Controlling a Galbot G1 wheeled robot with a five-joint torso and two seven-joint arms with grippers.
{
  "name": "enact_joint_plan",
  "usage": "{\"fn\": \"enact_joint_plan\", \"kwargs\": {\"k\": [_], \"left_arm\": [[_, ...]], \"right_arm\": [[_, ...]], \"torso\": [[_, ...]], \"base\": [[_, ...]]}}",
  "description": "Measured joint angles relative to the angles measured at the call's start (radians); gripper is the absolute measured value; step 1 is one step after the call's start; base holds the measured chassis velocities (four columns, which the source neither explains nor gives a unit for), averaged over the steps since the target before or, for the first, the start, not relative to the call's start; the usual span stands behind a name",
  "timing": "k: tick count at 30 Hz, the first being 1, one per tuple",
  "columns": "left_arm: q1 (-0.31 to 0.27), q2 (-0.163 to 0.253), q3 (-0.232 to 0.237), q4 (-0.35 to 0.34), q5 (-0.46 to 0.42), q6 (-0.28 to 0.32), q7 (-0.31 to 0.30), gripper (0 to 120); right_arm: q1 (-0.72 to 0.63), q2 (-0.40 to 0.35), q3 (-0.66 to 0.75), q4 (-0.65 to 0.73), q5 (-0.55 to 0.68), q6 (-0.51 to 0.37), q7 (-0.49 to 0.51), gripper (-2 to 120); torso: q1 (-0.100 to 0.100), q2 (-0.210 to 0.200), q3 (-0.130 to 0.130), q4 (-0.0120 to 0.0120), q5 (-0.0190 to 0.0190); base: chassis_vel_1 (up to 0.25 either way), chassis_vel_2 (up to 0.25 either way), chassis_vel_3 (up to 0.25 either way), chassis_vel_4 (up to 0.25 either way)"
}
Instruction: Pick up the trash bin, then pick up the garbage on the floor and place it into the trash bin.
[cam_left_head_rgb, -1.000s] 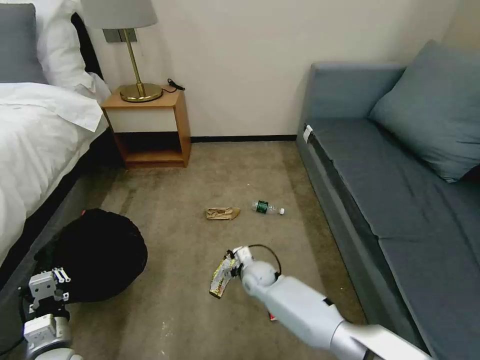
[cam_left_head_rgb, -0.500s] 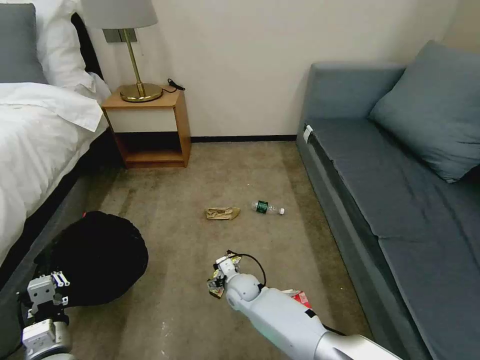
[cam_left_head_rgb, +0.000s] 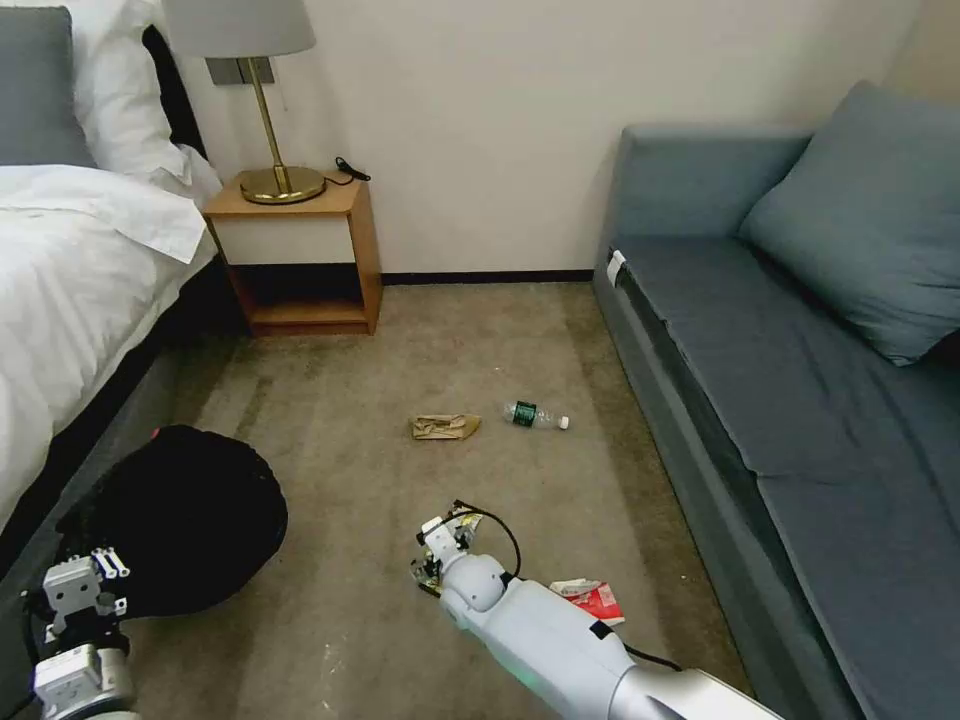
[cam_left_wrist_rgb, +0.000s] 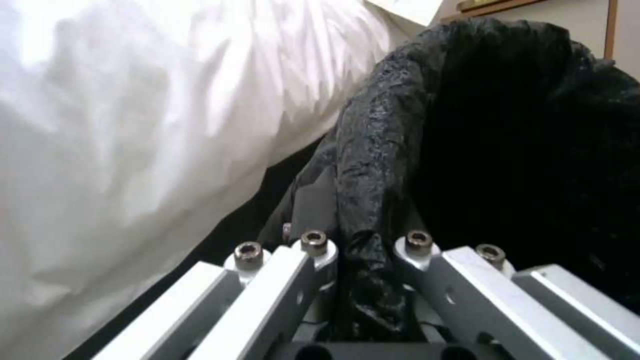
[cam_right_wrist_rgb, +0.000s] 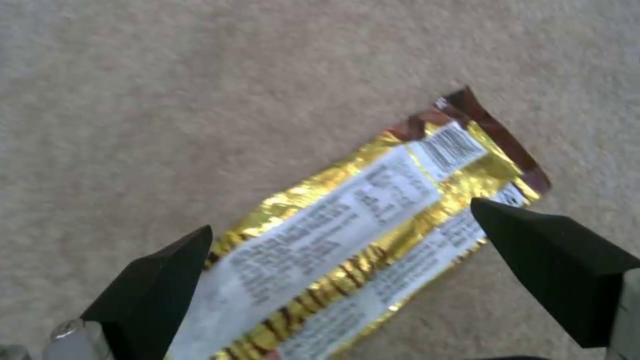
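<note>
The left gripper (cam_left_wrist_rgb: 363, 260) is pinching a fold of the black plastic liner of the round trash bin (cam_left_head_rgb: 185, 515), its silver fingers (cam_left_wrist_rgb: 267, 295) pressed against the bunched bag. The bin is held up over the carpet's left edge, close beside the white-sheeted bed (cam_left_head_rgb: 70, 290), with little room between them; the liner is hiding the bin's body.

The right gripper (cam_right_wrist_rgb: 347, 260) is hanging spread over the long gold-yellow foil wrapper (cam_right_wrist_rgb: 360, 225), its two black fingertips (cam_right_wrist_rgb: 160, 285) standing apart on either side of it. The wrapper is lying flat on the beige carpet (cam_left_head_rgb: 340, 400) near the front middle of the floor; whether the tips are touching it is hard to tell. In the head view the right arm is covering most of the wrapper, leaving only a sliver beside the wrist.

The red-and-white packet (cam_left_head_rgb: 595, 600) is lying just beside the right forearm, partly cut off by it. Farther toward the back wall, the crumpled tan paper bag (cam_left_head_rgb: 443, 427) and the small clear bottle with a green label (cam_left_head_rgb: 535, 415) are lying near each other in open carpet, well apart from the grey-blue sofa (cam_left_head_rgb: 800, 400) along the floor's right edge and the wooden nightstand (cam_left_head_rgb: 300, 250) in the far left corner.
</note>
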Motion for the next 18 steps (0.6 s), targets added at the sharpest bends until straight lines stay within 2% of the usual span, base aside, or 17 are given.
{"fn": "enact_joint_plan", "kwargs": {"k": [8, 14, 18], "left_arm": [[-0.005, 0.004, 0.001, 0.007, -0.004, 0.0, 0.0, 4], [-0.009, 0.005, 0.006, 0.015, -0.01, 0.0, 0.0, 4], [-0.015, 0.006, 0.009, 0.019, -0.013, 0.0, 0.0, 4]], "right_arm": [[-0.004, -0.014, 0.014, -0.009, 0.019, -0.011, -0.024, 100], [0.001, -0.013, 0.009, -0.018, 0.024, -0.017, -0.053, 86], [0.004, -0.006, 0.006, -0.032, 0.021, -0.019, -0.067, 85]], "torso": [[0.0, 0.0, 0.0, 0.0, 0.0], [0.0, 0.0, 0.0, 0.0, 0.0], [0.0, 0.0, 0.0, 0.0001, 0.0]], "base": [[0.0, 0.0, 0.0, 0.0], [0.0, 0.0, 0.0, 0.0], [0.0, 0.0, 0.0, 0.0]]}}
